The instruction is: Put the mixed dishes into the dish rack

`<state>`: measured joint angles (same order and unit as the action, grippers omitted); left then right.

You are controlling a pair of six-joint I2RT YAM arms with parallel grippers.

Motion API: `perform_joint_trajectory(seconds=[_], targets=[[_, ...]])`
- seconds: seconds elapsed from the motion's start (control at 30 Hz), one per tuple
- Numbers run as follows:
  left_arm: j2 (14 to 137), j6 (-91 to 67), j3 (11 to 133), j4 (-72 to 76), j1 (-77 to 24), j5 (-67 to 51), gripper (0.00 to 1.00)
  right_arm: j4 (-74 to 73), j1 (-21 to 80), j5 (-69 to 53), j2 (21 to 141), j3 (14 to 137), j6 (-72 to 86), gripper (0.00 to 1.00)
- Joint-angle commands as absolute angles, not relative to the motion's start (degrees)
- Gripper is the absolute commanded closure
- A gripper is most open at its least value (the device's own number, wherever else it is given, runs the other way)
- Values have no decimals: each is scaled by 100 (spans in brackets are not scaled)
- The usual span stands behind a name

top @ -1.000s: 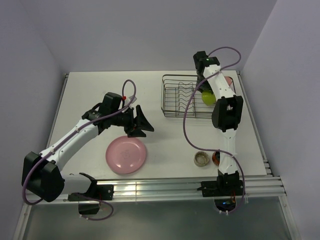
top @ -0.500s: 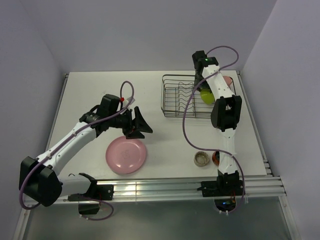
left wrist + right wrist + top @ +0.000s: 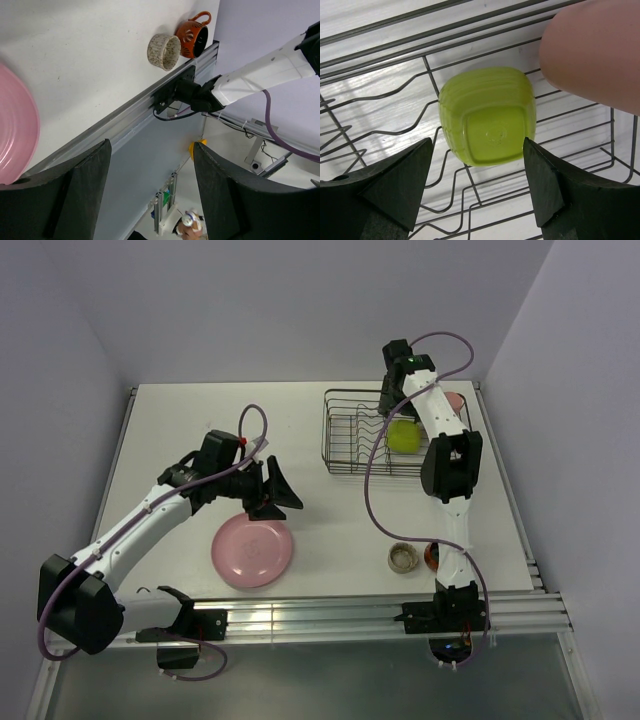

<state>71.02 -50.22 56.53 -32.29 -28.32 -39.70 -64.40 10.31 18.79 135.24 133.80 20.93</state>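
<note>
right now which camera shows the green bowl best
The right wrist view: the bowl fills the middle, bottom-up, its whole outline clear. The top view shows only a small green patch in the rack. The left wrist view misses it.

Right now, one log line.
bowl: inverted in rack; right gripper: open above it; left gripper: open near plate; cup, mug: outside rack

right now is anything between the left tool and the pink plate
Nothing visible. The open left tool hangs by the far edge of the pink plate, with only bare table between; the speckled cup and red mug sit off to its right.
</note>
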Motion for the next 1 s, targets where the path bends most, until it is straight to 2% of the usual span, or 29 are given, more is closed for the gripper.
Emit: perform_joint_trajectory(seconds=[0.0,0.1,0.33,0.7,0.83,0.97], targets=[[7031,-4799,5941,-3401,-2830,-3788,28,-6266,1090,1819,13009,13430,2241,20],[7233,-4694,6221,-3542,-3023,-3570,30,-6494,1151,1793,12256,13342,2618,20],[8523,-4886,7038,-3367,-4287,-3015,30,-7162,1468,1644,10285,12402,3154,20],[10405,-5036,8322,-2980,-5343,-2830,32,-7699,1433,1030,7088,10048,3533,20],[11107,-5194,8736,-2874,-5747,-2839,34,-7743,1424,712,6347,9134,3577,21],[11583,-5229,9131,-2997,-5967,-2672,37,-7770,1424,510,5714,8868,3586,22]])
